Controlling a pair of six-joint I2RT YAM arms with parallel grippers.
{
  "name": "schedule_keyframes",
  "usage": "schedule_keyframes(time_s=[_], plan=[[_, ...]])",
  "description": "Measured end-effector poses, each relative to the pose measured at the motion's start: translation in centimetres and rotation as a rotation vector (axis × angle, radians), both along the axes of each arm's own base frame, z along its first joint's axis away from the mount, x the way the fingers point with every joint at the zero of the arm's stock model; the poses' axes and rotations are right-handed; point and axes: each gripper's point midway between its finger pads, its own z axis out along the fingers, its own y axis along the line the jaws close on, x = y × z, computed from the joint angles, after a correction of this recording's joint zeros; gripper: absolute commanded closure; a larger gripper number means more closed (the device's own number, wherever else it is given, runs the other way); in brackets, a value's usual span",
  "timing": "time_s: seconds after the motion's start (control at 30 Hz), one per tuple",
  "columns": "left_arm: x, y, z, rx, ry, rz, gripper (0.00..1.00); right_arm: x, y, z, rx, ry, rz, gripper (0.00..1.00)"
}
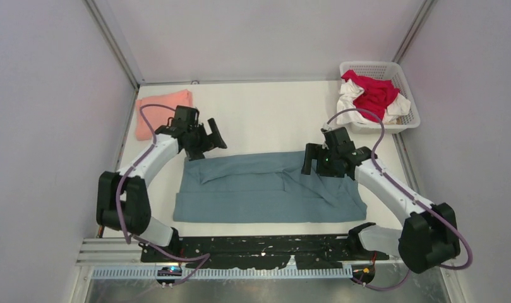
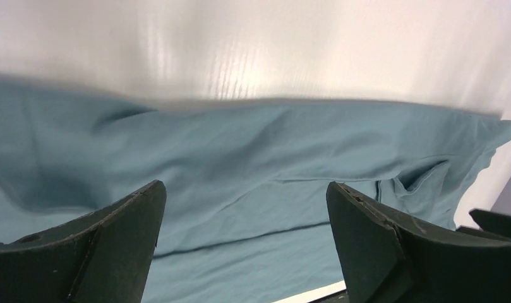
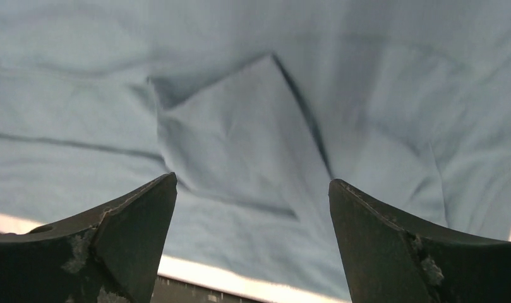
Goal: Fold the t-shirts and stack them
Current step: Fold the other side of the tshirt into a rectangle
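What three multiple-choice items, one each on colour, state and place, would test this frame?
1. The clothes in the white basket are: A teal and pink; B red and white; C black and yellow.
2. At the teal t-shirt's far edge, the left gripper and right gripper are: A both open; B both shut; C only the left shut.
3. The folded salmon-pink t-shirt lies: A in the basket; B on the teal t-shirt; C at the table's far-left corner.
Answers: B, red and white cloth shows above the rim; A, both wrist views show wide gaps between the fingers; C, it sits alone by the left wall.
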Motion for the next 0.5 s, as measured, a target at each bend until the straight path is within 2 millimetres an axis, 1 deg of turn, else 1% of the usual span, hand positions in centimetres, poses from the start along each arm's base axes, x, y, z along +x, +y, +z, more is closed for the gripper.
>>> schedule_keyframes(time_s=[0.03, 0.1, 0.17, 0.23, 0.37, 0.43, 0.5], plan=[[0.7, -0.8, -0.8, -0.017, 0.023, -0.021, 0.00, 1.0, 0.1, -0.7, 0.000, 0.004, -0.009, 0.05], [1.4, -1.7, -2.1, -0.032, 0.057, -0.047, 0.00, 2.7, 0.4, -1.9, 0.004, 0.001, -0.020, 0.05], [1.5, -2.5, -3.3, -0.033, 0.088, -0.071, 0.00, 3.8, 0.7, -2.5, 0.013, -0.006, -0.017, 0.05], [1.1, -2.8, -4.3, -0.025, 0.116, -0.087, 0.00, 4.7, 1.1, -3.3, 0.021, -0.010, -0.007, 0.05], [0.5, -2.3, -5.5, 0.004, 0.149, -0.084, 0.00, 5.5, 1.8, -4.7, 0.033, 0.001, 0.010, 0.05], [-0.2, -1.5, -6.5, 0.014, 0.177, -0.064, 0.00, 5.6, 2.2, -5.3, 0.046, 0.008, 0.021, 0.05], [-1.6, 0.2, -8.3, 0.029, 0.233, -0.026, 0.00, 5.2, 2.5, -5.9, 0.062, 0.019, 0.036, 0.05]])
